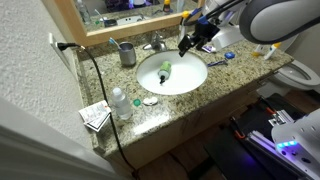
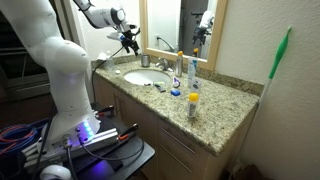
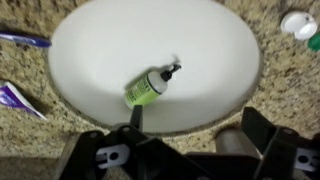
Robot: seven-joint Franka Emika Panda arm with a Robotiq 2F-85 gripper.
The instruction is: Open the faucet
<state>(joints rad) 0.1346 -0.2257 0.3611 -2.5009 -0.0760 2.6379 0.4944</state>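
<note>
The faucet [image 1: 155,43] is a small silver tap at the back rim of the white basin [image 1: 185,82], just below the mirror. My gripper [image 1: 188,44] hangs open above the back of the basin, beside and above the faucet. In the wrist view my gripper [image 3: 195,112] is open, and a grey metal part of the faucet [image 3: 232,140] lies between the fingers, close to the right one. I cannot tell whether a finger touches it. A green bottle [image 3: 150,88] lies in the basin [image 3: 215,60]. The gripper also shows in an exterior view [image 2: 129,42].
A grey metal cup [image 1: 127,52] stands beside the faucet. A toothbrush [image 3: 22,40] and toothpaste [image 3: 15,100] lie on the granite counter [image 1: 235,75]. Bottles [image 2: 193,100] stand near the counter's front. A black cable [image 1: 95,80] runs down the counter's end. A toilet [image 1: 300,72] is nearby.
</note>
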